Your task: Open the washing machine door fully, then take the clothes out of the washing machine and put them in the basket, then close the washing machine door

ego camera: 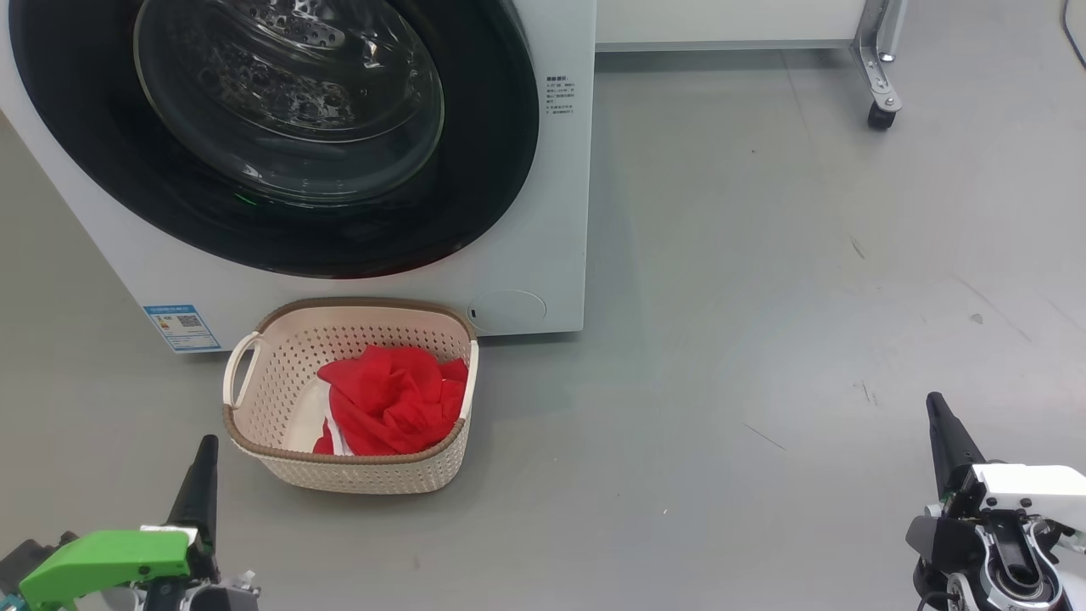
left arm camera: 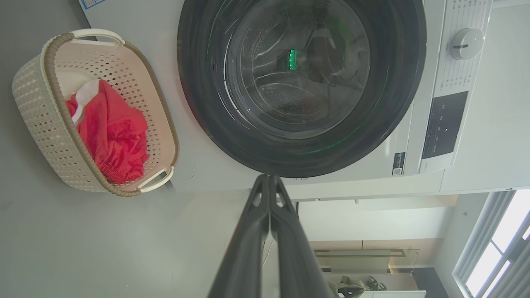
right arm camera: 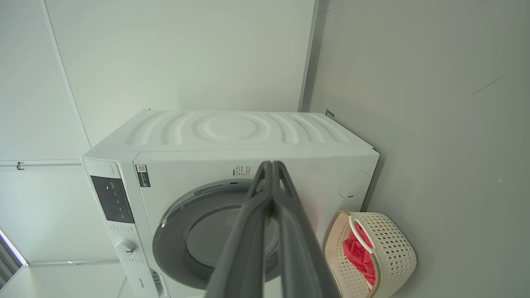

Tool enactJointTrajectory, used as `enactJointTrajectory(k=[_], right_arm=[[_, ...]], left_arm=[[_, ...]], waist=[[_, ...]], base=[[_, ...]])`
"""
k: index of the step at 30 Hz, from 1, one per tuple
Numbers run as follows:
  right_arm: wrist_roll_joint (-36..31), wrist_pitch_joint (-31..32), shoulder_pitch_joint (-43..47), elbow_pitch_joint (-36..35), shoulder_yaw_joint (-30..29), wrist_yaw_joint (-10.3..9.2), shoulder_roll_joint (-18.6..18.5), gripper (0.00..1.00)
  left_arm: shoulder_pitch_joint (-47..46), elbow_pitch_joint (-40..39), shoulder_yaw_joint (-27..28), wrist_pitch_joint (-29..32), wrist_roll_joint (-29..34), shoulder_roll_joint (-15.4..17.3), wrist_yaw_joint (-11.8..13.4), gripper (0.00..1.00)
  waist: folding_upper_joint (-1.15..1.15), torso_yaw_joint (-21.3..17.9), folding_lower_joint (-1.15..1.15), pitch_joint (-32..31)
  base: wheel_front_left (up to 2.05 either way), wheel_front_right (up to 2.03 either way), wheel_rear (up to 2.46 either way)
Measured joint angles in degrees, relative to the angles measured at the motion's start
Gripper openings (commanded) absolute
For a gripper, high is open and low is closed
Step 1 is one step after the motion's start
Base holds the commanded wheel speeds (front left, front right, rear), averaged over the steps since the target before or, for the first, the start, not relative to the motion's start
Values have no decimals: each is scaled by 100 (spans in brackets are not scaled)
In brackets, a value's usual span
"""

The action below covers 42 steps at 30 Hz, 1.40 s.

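Observation:
The washing machine (ego camera: 526, 255) stands at the upper left, its black-rimmed glass door (ego camera: 280, 127) lying flat against the front. In front of it on the floor sits the cream basket (ego camera: 254, 399) with the red clothes (ego camera: 390, 399) heaped inside, white trim showing. My left gripper (ego camera: 197, 488) is shut and empty at the lower left, just left of the basket. My right gripper (ego camera: 946, 441) is shut and empty at the lower right, far from both. The left wrist view shows the door (left arm camera: 302, 82), basket (left arm camera: 37, 107) and clothes (left arm camera: 112, 132); the right wrist view shows the machine (right arm camera: 232, 145) and basket (right arm camera: 393, 256).
Grey floor (ego camera: 764, 297) stretches to the right of the machine. A metal leg on a black castor (ego camera: 881, 114) stands at the upper right. The machine's dial and dark control panel (left arm camera: 445, 124) show in the left wrist view.

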Motion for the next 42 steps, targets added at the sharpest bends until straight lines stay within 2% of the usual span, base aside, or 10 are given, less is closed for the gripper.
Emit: enactJointTrajectory(k=[42], right_arm=[[0, 1, -1, -1, -7, 0, 4, 0]], left_arm=[[0, -8, 23, 3, 0, 0, 0, 0]], waist=[[0, 0, 0, 1]], base=[[0, 0, 0]])
